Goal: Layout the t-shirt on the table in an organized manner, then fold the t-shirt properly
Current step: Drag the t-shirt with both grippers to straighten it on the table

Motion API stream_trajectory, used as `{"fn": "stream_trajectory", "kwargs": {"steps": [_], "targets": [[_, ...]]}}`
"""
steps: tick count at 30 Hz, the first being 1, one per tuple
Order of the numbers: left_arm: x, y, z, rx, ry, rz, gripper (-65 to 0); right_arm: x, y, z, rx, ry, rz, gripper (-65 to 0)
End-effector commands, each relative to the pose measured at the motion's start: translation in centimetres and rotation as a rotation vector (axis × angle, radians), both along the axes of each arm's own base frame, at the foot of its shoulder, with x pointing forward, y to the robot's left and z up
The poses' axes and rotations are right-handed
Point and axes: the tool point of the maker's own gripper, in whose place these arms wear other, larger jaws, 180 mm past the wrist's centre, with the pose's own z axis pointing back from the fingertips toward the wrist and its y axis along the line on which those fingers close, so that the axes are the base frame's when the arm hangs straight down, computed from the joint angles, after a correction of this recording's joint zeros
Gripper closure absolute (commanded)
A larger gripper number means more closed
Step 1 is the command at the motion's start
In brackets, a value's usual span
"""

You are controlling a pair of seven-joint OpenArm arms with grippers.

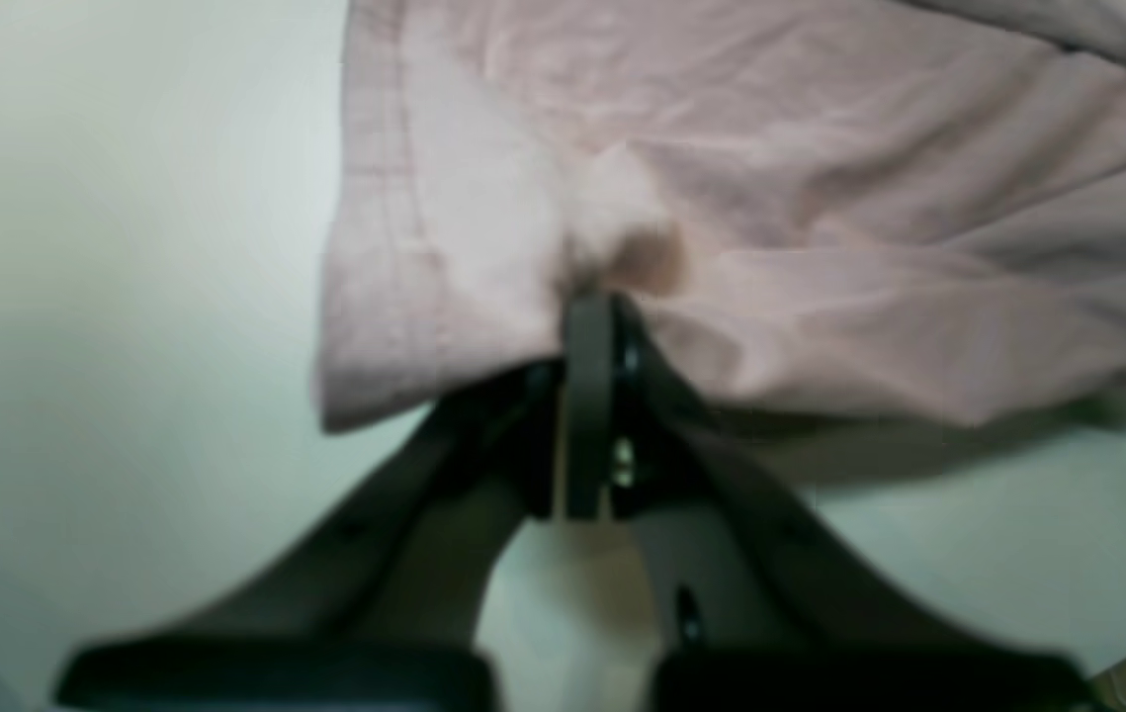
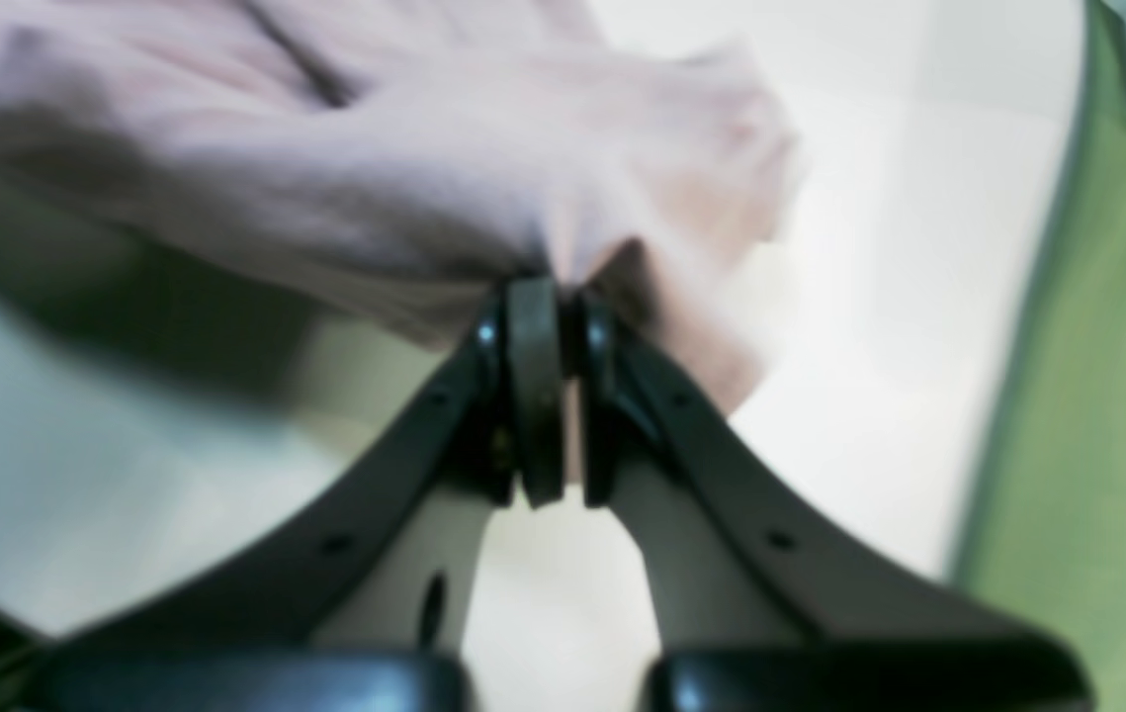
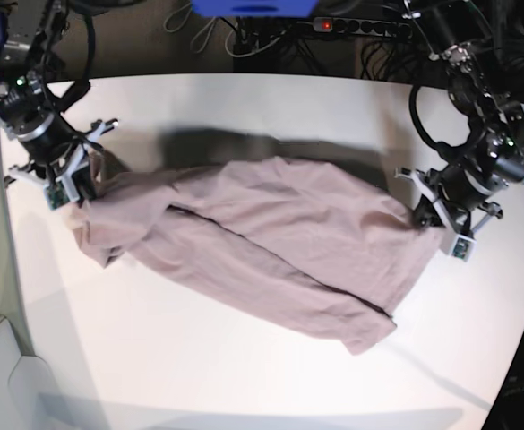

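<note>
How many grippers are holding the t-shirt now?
2. The left gripper pinches the t-shirt near its hem; the right gripper pinches the opposite end.

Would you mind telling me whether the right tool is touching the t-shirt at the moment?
Touching. The right wrist view shows the right tool shut on a bunched fold of the t-shirt, with fabric pinched between its closed tips.

t-shirt stretched across table, left end effector and right end effector at opposite ends
</note>
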Motion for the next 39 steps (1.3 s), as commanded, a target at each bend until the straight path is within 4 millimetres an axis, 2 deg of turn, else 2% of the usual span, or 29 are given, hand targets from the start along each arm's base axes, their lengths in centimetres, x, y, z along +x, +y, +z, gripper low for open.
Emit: {"fn": "stream_trajectory", "kwargs": {"steps": [1,9,12,15,18,20,22,25,29,33,36,39], "targets": [[0.8,-0.1,1.6,-0.007,-0.061,-0.007,-0.2,1.1,-0.8,1.7,-0.002,-0.061,-0.017,0.0],[0.5,-0.3,1.3,-0.012,-0.051,-0.007,-0.2,8.7,-5.1,5.9,0.033,-0.211,-0.124,0.0],[0.7,-0.3,1.6,-0.014,-0.061,-0.008,-0.2,11.6,-6.5,6.8,0.009,-0.221,-0.154,0.0],[1.3,-0.4,2.2,-0.016,-0.081,-0.008,-0.2,14.3,-7.7,9.1,-0.010,-0.264,-0.186,0.0],[1.4,-0.4,2.3,-0.017,-0.083,-0.008,-0.2,15.5,-8.3,11.3,-0.045,-0.303,-0.208,0.0],[1.3,-0.6,2.3,-0.030,-0.086,-0.013,-0.2,15.4,-8.8,11.8,-0.070,-0.291,-0.225,0.0],[0.9,-0.7,2.1,-0.053,-0.082,-0.016,-0.2,14.6,-9.3,11.8,-0.112,-0.258,-0.241,0.0],[0.5,-0.2,2.3,-0.103,-0.096,0.010,-0.2,11.6,-9.6,8.9,-0.165,-0.151,-0.255,0.0],[0.1,0.2,2.5,-0.164,-0.111,0.031,-0.2,7.0,-9.4,3.2,-0.190,0.002,-0.240,0.0],[-0.4,-0.1,2.2,-0.188,-0.101,0.025,-0.2,1.1,-8.0,-3.3,-0.167,0.187,-0.220,0.0],[-0.7,-0.6,1.9,-0.213,-0.095,0.023,-0.2,-2.2,-6.6,-6.1,-0.140,0.265,-0.202,0.0],[-1.4,-0.8,1.3,-0.222,-0.076,0.027,-0.2,-4.6,-6.1,-7.7,-0.131,0.325,-0.197,0.0]]}}
